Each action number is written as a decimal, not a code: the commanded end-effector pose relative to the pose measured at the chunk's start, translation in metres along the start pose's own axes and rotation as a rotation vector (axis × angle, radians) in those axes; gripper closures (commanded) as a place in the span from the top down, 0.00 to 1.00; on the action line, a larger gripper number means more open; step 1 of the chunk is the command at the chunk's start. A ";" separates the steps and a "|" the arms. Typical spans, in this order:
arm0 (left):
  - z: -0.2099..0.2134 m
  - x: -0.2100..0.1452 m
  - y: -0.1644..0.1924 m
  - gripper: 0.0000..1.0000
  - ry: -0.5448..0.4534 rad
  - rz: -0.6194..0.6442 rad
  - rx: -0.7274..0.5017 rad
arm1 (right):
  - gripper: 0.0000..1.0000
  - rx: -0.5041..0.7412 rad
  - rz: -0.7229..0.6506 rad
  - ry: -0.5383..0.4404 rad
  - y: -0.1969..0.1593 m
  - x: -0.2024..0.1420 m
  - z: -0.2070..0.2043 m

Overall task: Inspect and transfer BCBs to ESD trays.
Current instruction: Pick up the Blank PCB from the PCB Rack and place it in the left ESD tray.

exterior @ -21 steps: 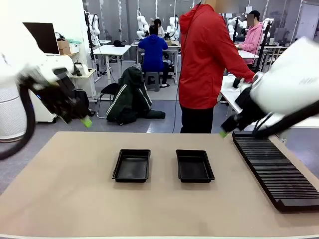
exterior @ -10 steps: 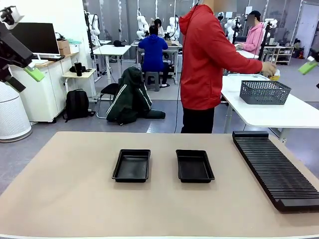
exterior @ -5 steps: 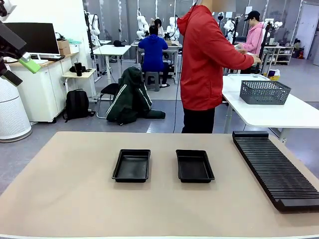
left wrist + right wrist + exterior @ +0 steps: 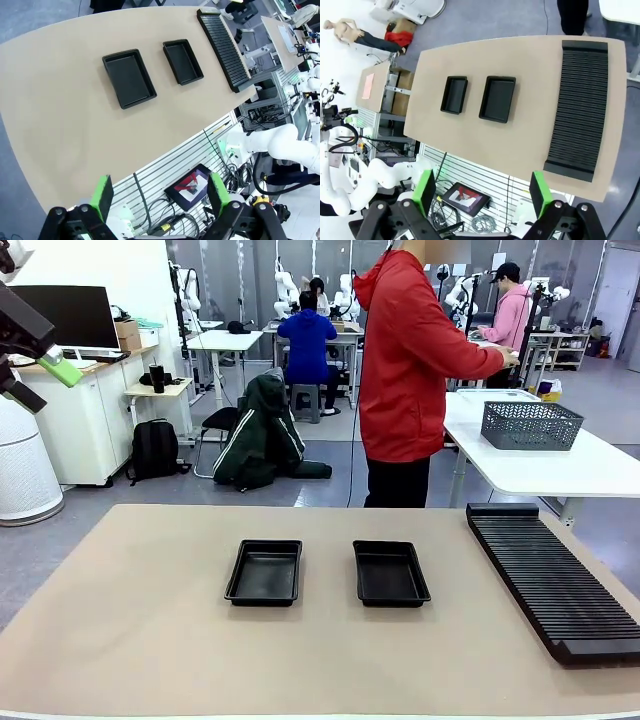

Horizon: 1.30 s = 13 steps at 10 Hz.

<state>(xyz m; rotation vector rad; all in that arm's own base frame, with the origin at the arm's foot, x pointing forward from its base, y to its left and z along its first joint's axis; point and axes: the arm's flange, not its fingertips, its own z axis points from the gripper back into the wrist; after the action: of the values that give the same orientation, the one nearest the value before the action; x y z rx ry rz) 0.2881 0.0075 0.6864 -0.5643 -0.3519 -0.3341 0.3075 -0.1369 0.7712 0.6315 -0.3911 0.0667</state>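
Left tray [image 4: 264, 574] and right tray [image 4: 390, 574] lie flat, side by side with a gap, mid-way across the worktop [image 4: 130, 640]. Their long axes run from the robot's side toward the far side, parallel to the ribbed rack [image 4: 550, 580] on the right. Left end effector [image 4: 159, 197] and right end effector [image 4: 481, 194] have fingers apart, high over the worktop.

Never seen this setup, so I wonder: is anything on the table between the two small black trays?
No. Between the left tray and the right tray lies only a bare strip of tan tabletop, as the front view shows.
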 end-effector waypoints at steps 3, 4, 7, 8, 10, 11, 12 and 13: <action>0.000 0.000 0.001 1.00 0.004 -0.004 0.004 | 1.00 -0.035 -0.035 -0.007 -0.023 0.010 0.014; 0.000 0.000 0.001 1.00 0.004 -0.004 0.004 | 1.00 -0.039 -0.035 -0.005 -0.024 0.011 0.015; 0.000 0.000 0.001 1.00 0.004 -0.004 0.004 | 1.00 -0.036 -0.054 -0.021 -0.024 0.013 0.012; 0.000 0.000 0.001 1.00 0.004 -0.004 0.004 | 1.00 -0.036 -0.054 -0.021 -0.024 0.013 0.012; 0.000 0.000 -0.001 1.00 0.000 0.001 0.005 | 1.00 -0.036 -0.054 -0.021 -0.024 0.013 0.012; 0.004 -0.001 0.000 1.00 -0.016 0.013 0.004 | 1.00 -0.036 -0.054 -0.021 -0.024 0.013 0.012; 0.010 0.000 -0.002 1.00 -0.030 0.033 -0.004 | 1.00 -0.036 -0.054 -0.021 -0.024 0.013 0.012; 0.019 0.002 -0.004 1.00 -0.027 0.044 -0.007 | 1.00 -0.036 -0.054 -0.021 -0.024 0.013 0.012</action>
<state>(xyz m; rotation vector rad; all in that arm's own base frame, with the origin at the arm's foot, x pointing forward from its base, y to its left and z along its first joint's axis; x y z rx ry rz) 0.2853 0.0115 0.6952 -0.5568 -0.3687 -0.3066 0.3199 -0.1646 0.7722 0.5934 -0.3920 -0.0031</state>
